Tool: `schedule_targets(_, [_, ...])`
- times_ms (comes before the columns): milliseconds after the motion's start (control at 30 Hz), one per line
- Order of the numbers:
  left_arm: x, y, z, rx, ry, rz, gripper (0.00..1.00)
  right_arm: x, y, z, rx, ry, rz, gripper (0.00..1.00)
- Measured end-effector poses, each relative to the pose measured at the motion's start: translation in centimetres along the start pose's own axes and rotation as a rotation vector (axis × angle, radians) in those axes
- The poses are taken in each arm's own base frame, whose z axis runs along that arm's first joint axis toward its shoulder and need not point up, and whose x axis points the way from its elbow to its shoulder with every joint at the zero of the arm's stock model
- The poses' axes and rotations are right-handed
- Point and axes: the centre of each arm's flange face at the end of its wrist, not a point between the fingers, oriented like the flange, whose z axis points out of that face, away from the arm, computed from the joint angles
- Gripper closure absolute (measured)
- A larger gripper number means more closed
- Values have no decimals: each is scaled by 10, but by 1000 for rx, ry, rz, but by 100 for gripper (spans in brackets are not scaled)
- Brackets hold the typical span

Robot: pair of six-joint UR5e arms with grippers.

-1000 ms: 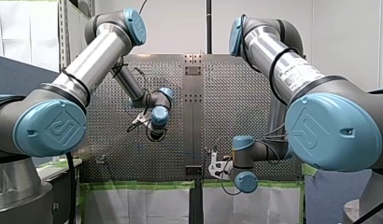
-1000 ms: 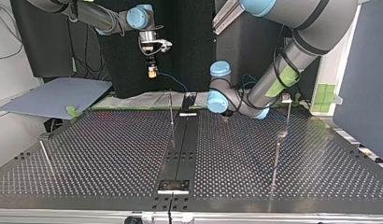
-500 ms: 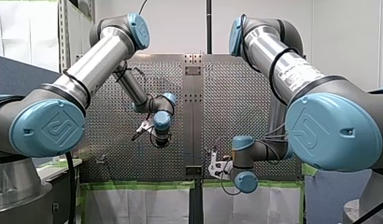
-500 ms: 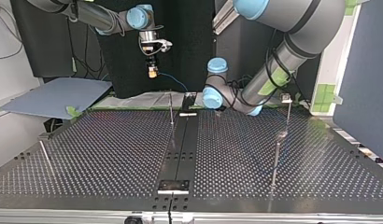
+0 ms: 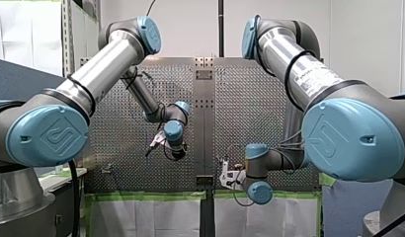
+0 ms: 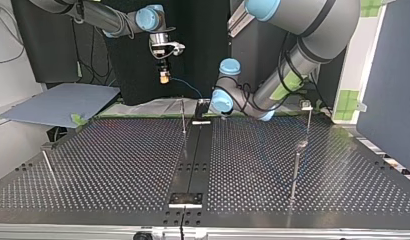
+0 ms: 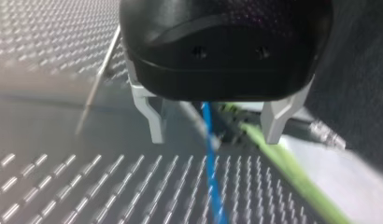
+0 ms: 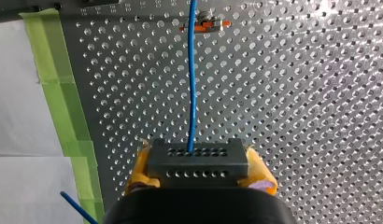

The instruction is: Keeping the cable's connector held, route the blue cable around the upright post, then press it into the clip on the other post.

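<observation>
My right gripper has yellow pads and is shut on the black connector. The blue cable runs straight ahead from it past a small orange and metal fitting on the perforated plate. In the top view this gripper hangs above the table's far edge, and the cable slopes down from it. My left gripper is open. Its metal fingers straddle the blue cable without touching it, low over the plate. A thin upright post stands near the far middle.
A post with a clip on top stands at the top view's right, with another post nearer. A leaning rod is at its left. Green tape lines the plate's edge. Some of this tape lies beside the left gripper.
My left arm has swung towards the table's middle and lower, which brings its open gripper over the blue cable. My right gripper has stayed still with the connector in it.
</observation>
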Motion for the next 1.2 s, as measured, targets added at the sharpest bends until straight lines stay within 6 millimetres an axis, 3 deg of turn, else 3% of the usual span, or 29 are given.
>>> schedule_targets(233, [12, -32, -1, 99, 2, -16, 1, 0, -2, 1, 24, 2, 2, 100])
schedule_targets(833, [6, -83, -26, 316, -20, -81, 1, -2, -4, 6, 69, -40, -7, 100])
schedule_targets(1200, [1, -104, -34, 387, -45, -181, 1, -4, -3, 5, 67, -66, -16, 100])
